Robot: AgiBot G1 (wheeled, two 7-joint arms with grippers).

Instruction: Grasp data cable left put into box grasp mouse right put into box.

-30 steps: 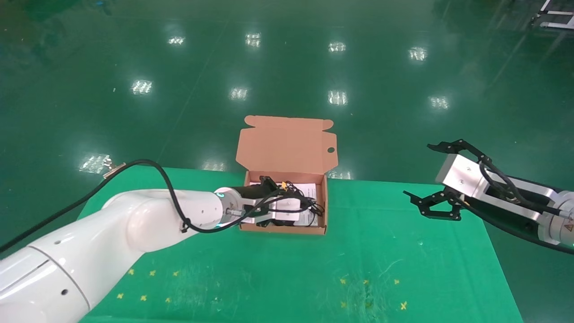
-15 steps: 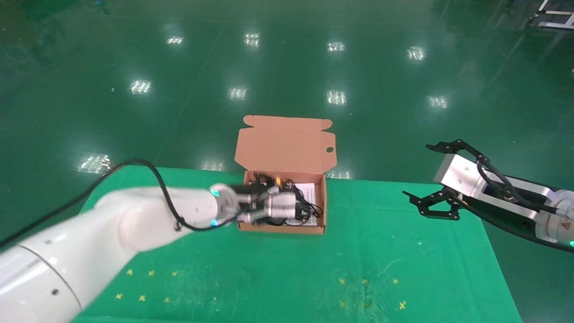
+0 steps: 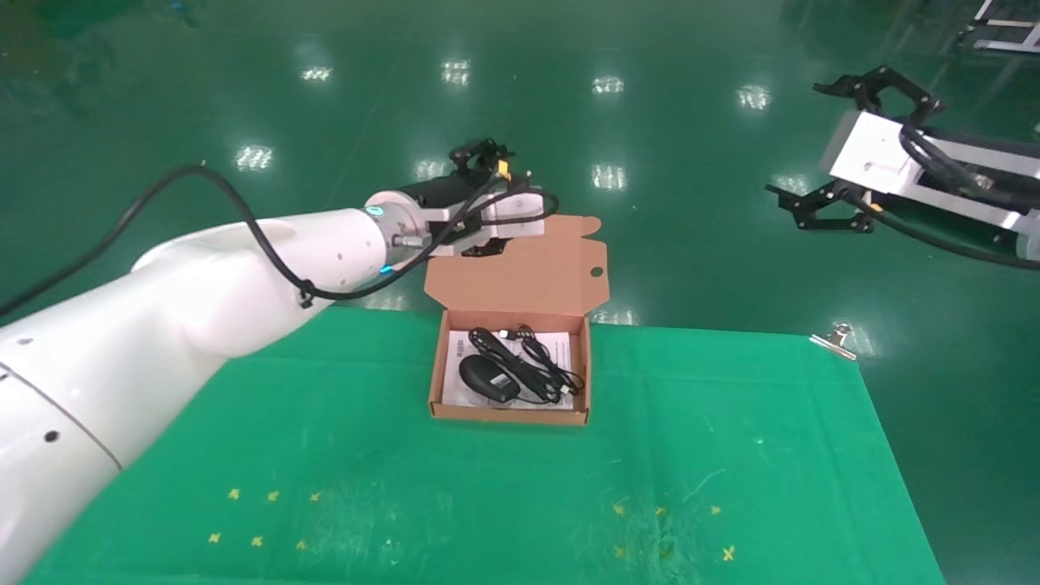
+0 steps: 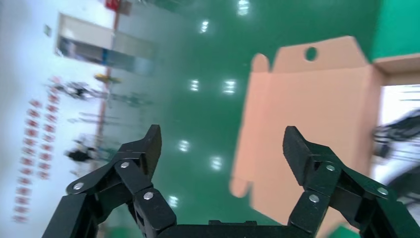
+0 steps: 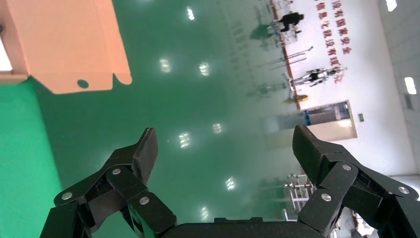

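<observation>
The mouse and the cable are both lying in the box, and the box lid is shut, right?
Not quite. The mouse and the data cable do lie in the box, but its lid is open, standing up behind it. The head view shows this.

Red Chinese characters on far wall (image 5: 331, 47); none legible.

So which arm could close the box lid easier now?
Probably the left. Its open gripper hangs right by the lid, while the right gripper is open far off to the side. Mouse and cable already lie in the box.
</observation>
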